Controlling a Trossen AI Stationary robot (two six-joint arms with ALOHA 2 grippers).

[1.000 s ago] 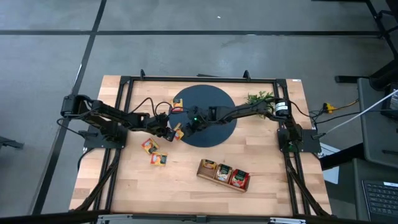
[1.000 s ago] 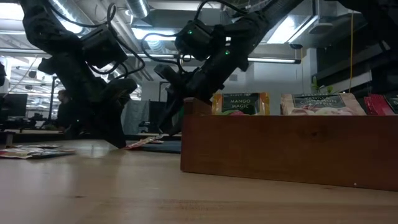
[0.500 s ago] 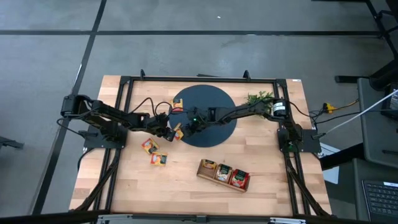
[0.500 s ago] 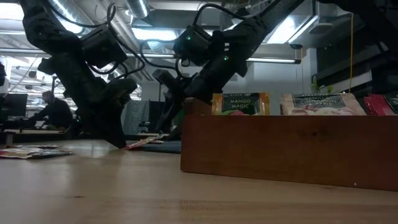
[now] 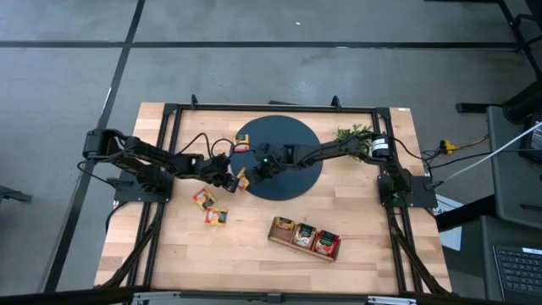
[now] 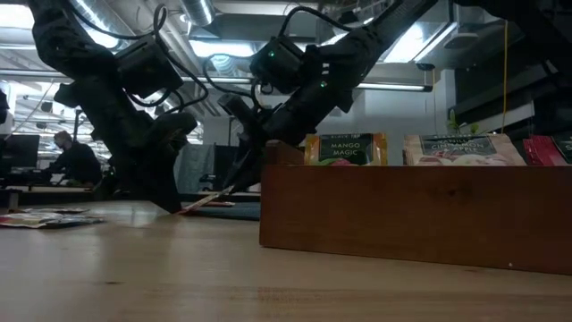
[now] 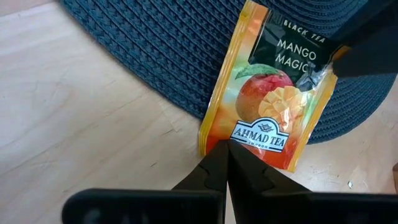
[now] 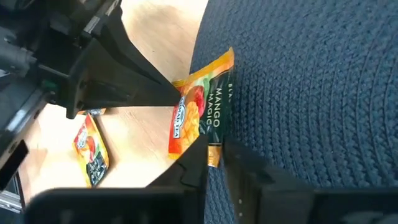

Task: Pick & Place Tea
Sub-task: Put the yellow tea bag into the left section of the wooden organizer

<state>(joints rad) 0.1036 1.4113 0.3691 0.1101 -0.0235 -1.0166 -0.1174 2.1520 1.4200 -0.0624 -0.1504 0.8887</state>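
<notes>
An orange-yellow "Mango Magic" tea packet point(image 7: 267, 106) point(image 5: 242, 180) lies across the near-left edge of the round dark mat point(image 5: 284, 152). My left gripper point(image 7: 227, 148) point(image 5: 231, 180) is shut on its orange end, and my right gripper point(image 8: 214, 163) point(image 5: 253, 176) is closing on its dark-green end. In the low view the packet point(image 6: 214, 195) slants, its higher end toward the right gripper. Two more packets point(image 5: 204, 199) point(image 5: 218, 216) lie flat on the wood. Another packet point(image 5: 241, 146) lies at the mat's left edge. My left gripper pinches the packet's orange bottom edge by the "AHMAD TEA" label point(image 7: 249, 146) between both fingers, coming from the table's left. That end stays low, near the table. My right gripper is closing on the packet's dark-green top end at its corner point(image 8: 216, 149), coming from the table's right over the mat. This end is raised off the mat, so the packet tilts.
A long wooden tray point(image 5: 305, 238) holding packets sits toward the near edge, right of centre. A small green plant point(image 5: 353, 133) stands at the mat's far right. A black frame point(image 5: 165, 127) runs round the table. A person point(image 6: 71, 161) sits in the room behind.
The right gripper has nearly closed on the packet. The packet's mat-side end is still raised, while the end in the left gripper has stayed low.
</notes>
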